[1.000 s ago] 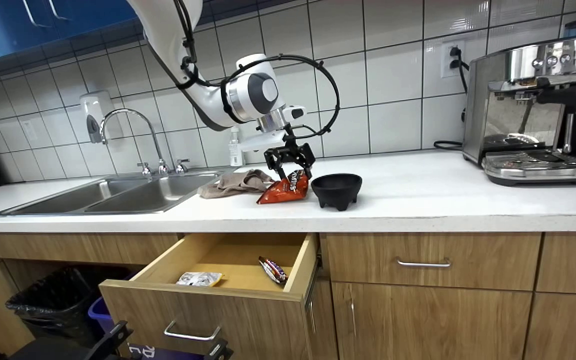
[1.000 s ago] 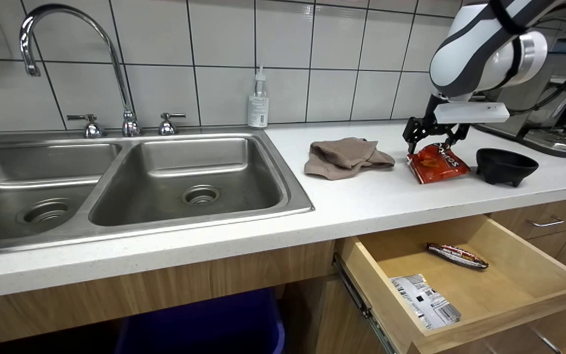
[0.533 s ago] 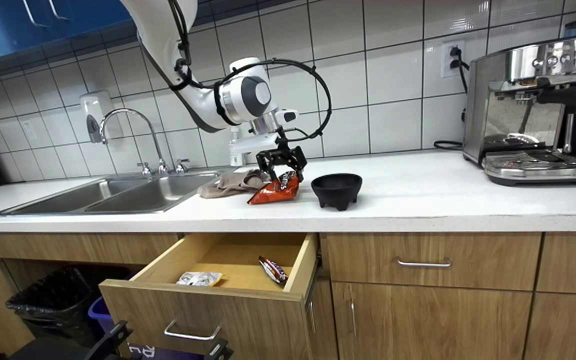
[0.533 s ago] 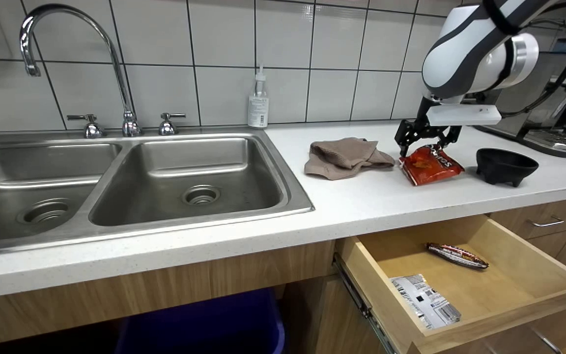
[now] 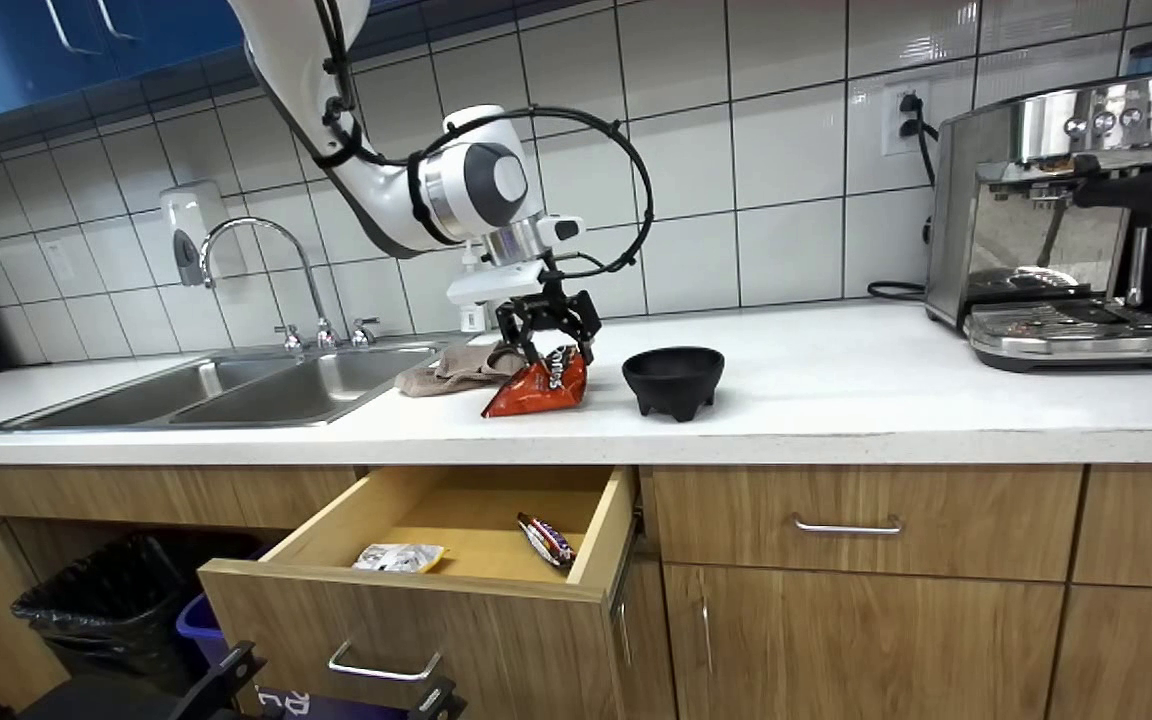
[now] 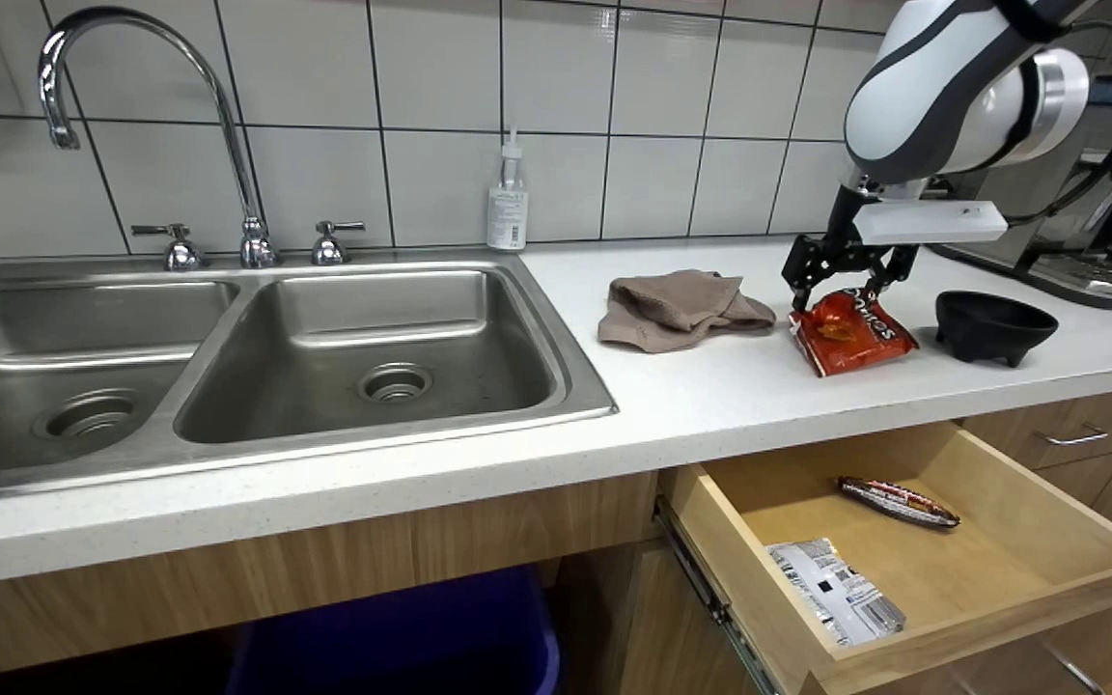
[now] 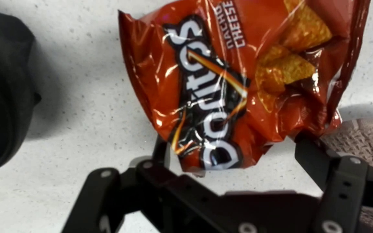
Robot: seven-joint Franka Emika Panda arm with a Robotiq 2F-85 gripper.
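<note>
Doritos bag (image 7: 202, 81), glossy red and crumpled, sits beneath our open gripper (image 7: 231, 139) on a white counter (image 6: 710, 386) before a tiled wall (image 6: 556, 183). In an exterior view, we see a black bowl (image 6: 995, 328) near it at 3 o'clock, a towel (image 6: 681, 309) at 9 and an open drawer (image 6: 971, 569) at 6.

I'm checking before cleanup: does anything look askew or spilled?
The drawer juts out open; the brown cloth, crumpled, not folded, lies beside the sink; the Doritos bag sits tilted and creased beneath the open gripper. No spill shows.
</note>
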